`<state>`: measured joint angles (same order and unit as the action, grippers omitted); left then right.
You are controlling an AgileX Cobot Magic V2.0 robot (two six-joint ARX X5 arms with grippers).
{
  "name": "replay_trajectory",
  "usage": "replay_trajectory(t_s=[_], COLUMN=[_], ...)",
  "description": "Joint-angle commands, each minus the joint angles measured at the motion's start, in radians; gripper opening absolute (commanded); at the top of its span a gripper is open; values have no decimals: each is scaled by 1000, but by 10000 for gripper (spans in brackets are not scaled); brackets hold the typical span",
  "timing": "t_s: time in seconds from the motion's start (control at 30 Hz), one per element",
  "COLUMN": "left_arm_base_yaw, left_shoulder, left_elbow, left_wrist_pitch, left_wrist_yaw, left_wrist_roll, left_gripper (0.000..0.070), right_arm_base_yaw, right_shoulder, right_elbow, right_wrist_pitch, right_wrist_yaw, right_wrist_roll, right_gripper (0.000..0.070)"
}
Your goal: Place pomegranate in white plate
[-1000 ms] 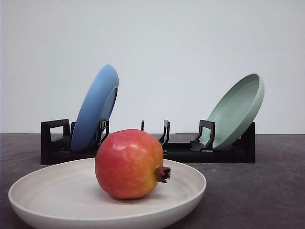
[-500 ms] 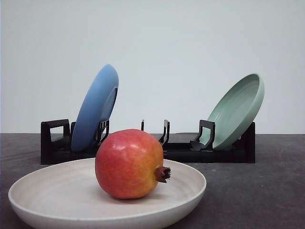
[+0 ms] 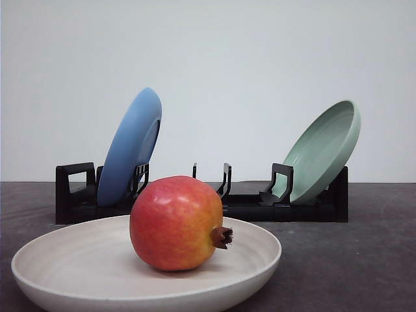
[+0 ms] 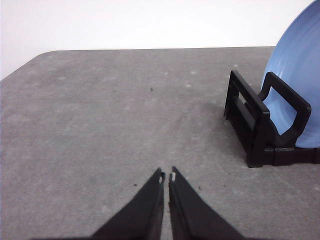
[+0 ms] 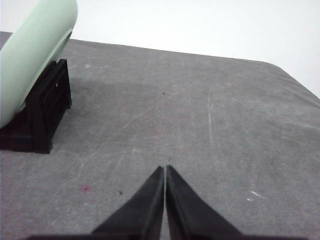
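Observation:
The pomegranate (image 3: pixel 177 223), red fading to yellow-orange with a dark calyx pointing right, rests inside the white plate (image 3: pixel 58 266) at the table's near edge in the front view. My left gripper (image 4: pixel 166 176) is shut, empty, hovering over bare grey table beside the rack's left end. My right gripper (image 5: pixel 165 170) is shut too, with nothing in it, over grey table to the right of the rack.
A black dish rack (image 3: pixel 78 195) stands behind the white plate, holding a blue plate (image 3: pixel 130 146) at its left and a pale green plate (image 3: pixel 325 149) at its right. The rack's ends also appear as dish rack (image 4: pixel 255 125) and dish rack (image 5: pixel 47 110).

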<state>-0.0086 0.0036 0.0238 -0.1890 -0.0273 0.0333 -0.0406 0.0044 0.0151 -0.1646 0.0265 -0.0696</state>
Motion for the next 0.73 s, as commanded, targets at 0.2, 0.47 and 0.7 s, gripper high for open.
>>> replay_trajectory(t_s=[0.2,0.47,0.7], left_arm_base_yaw=[1,1,1], left_shoulder=[-1,-1,-1], left_elbow=[-12,-12,-12], left_wrist_pitch=[0,0,0], left_wrist_yaw=[2,2,2], left_wrist_roll=[-4,-4,-4], left_gripper=[0,0,0], right_arm_base_yaw=[-2,-2,-2], right_shoulder=[-1,-1,-1], right_elbow=[-3,-3,-3], right_wrist_pitch=[9,9,9], right_wrist_yaw=[0,0,0], right_wrist_roll=[18,18,18], right_gripper=[0,0,0])
